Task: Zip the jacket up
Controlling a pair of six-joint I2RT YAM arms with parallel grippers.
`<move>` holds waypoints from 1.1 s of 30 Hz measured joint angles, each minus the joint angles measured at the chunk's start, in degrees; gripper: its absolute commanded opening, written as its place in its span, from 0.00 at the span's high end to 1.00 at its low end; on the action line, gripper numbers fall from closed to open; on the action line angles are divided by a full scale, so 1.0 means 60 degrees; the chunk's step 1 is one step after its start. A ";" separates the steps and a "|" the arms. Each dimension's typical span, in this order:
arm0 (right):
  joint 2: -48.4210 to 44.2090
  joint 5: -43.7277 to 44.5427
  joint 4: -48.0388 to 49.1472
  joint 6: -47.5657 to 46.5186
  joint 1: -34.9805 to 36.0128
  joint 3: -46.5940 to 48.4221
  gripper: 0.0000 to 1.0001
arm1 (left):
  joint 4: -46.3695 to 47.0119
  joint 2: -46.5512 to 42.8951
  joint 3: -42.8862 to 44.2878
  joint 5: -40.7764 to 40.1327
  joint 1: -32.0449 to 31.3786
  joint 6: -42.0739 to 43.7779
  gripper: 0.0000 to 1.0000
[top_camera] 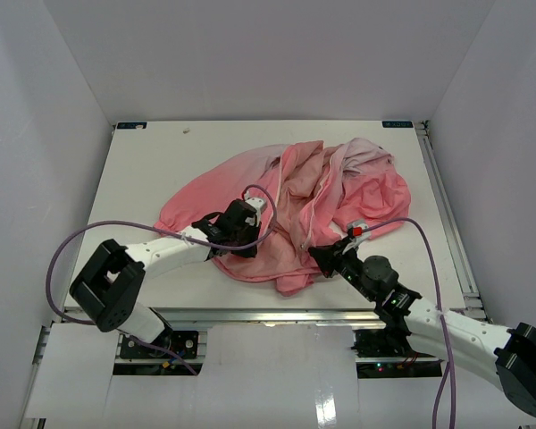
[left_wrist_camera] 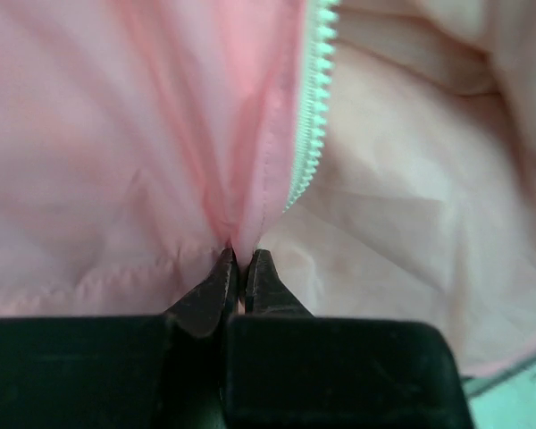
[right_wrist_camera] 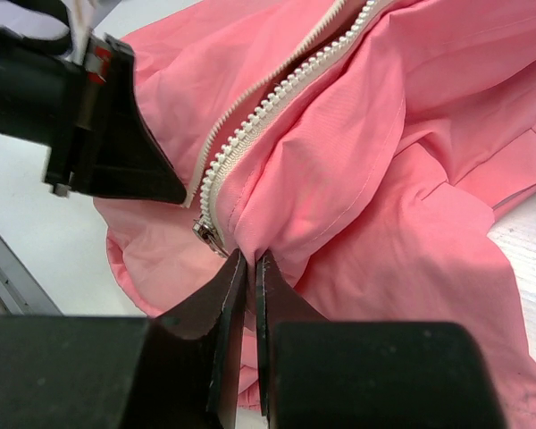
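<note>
The salmon-pink jacket [top_camera: 295,206] lies crumpled on the white table, paler at its far right. My left gripper [top_camera: 250,234] is shut on a fold of its fabric at the near left; in the left wrist view the gripper [left_wrist_camera: 243,259] pinches pink cloth just beside the light zipper teeth [left_wrist_camera: 311,107]. My right gripper [top_camera: 320,257] is shut on the jacket's near hem; in the right wrist view it [right_wrist_camera: 253,259] pinches fabric right next to the metal zipper slider [right_wrist_camera: 207,234] at the foot of the white zipper [right_wrist_camera: 277,98]. The left gripper's finger [right_wrist_camera: 134,152] shows close by.
The white table [top_camera: 152,170] sits between grey walls. A metal rail [top_camera: 277,315] runs along the near edge and another rail [top_camera: 447,214] along the right side. Purple cables [top_camera: 71,250] loop from both arms.
</note>
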 measured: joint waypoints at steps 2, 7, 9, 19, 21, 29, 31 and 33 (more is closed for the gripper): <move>0.0108 -0.0046 0.0011 -0.0002 0.0000 0.0040 0.92 | 0.0040 -0.0466 -0.0043 0.0181 0.0010 0.0027 1.00; 0.0424 -0.0217 0.0171 -0.0010 0.0000 0.0127 0.92 | 0.0458 -0.1262 -0.0148 0.0789 0.0021 0.0058 1.00; 0.0531 -0.0349 0.0258 -0.0033 0.0000 0.0142 0.92 | 0.0739 -0.1404 -0.0252 0.1090 0.0029 0.0058 1.00; 0.1358 -0.1547 0.0777 -0.0373 -0.0013 0.0711 0.92 | 0.3156 -0.2564 -0.1544 0.2360 0.0031 0.0370 1.00; 0.1522 -0.1786 0.0843 -0.0510 -0.0025 0.0873 0.92 | 0.3679 -0.2806 -0.1739 0.2506 0.0031 0.0487 1.00; 0.1834 -0.2463 0.0966 -0.0789 -0.0055 0.1037 0.92 | 0.5401 -0.3760 -0.2709 0.3040 0.0036 0.0802 1.00; 0.1960 -0.2699 0.1114 -0.0786 -0.0058 0.1037 0.92 | 0.5757 -0.3983 -0.2944 0.3195 0.0039 0.0813 1.00; 0.2080 -0.2908 0.1232 -0.0784 -0.0058 0.1037 0.92 | 0.6046 -0.4138 -0.3077 0.3338 0.0039 0.0837 1.00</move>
